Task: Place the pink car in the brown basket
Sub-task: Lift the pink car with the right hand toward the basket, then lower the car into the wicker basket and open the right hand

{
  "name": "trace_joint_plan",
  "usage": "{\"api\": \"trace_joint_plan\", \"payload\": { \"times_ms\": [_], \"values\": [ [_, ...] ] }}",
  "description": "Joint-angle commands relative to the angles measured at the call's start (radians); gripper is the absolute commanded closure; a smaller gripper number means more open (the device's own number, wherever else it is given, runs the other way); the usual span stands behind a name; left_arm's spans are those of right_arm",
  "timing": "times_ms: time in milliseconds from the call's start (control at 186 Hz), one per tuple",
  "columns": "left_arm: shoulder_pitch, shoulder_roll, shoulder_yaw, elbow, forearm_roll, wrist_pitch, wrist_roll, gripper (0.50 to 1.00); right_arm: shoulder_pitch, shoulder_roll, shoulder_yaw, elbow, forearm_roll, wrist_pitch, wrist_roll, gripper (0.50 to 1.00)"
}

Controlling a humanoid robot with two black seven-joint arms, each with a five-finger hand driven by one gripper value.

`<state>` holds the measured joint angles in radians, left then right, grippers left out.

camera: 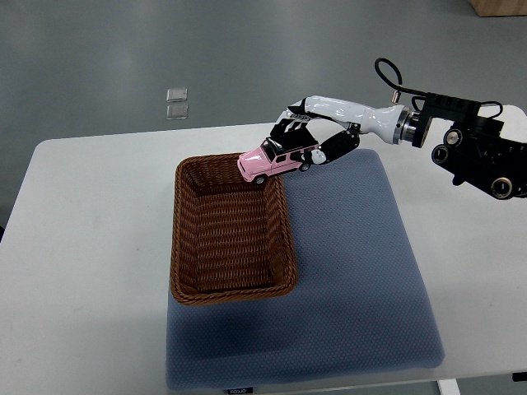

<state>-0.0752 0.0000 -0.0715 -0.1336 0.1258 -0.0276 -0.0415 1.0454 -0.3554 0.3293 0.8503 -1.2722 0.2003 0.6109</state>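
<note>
— Where do we see the pink car (277, 160)?

— Upper middle of the frame, held in the air over the top right corner of the brown basket (188, 247). Its front end is over the basket's corner, pointing toward the left, tilted a little downward; its rear sits under our right hand (311, 136).

— And the fingers?

— We see the right hand's fingers (290, 125) curled down around the car's roof and rear, pinching it. Which fingers actually press on the body we can't quite tell, since the hand covers that part.

— What is the basket on?

— It rests on a blue-grey mat (354, 271), overlapping the mat's left edge, and the mat lies on the white worktop (82, 247). Inside the basket we see only wicker.

— Anything else?

— Our right arm comes in from the right edge, upper part of the frame. Two small clear squares (176, 103) lie on the grey floor beyond the worktop, upper left.
</note>
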Motion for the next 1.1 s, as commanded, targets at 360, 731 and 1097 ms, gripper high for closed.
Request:
{"api": "trace_joint_plan", "payload": {
  "times_ms": [360, 731, 1097],
  "values": [
    [0.000, 0.000, 0.002, 0.000, 0.000, 0.000, 0.000, 0.500, -0.010, 0.162, -0.125, -0.036, -0.033, -0.058, 0.000, 1.000],
    [-0.002, 0.000, 0.004, 0.000, 0.000, 0.000, 0.000, 0.500, -0.044, 0.208, -0.170, -0.080, -0.032, -0.131, 0.000, 0.828],
    [-0.002, 0.000, 0.006, -0.001, 0.000, 0.000, 0.000, 0.500, -0.068, 0.205, -0.157, -0.079, -0.016, -0.190, 0.000, 0.603]
  ]
}}
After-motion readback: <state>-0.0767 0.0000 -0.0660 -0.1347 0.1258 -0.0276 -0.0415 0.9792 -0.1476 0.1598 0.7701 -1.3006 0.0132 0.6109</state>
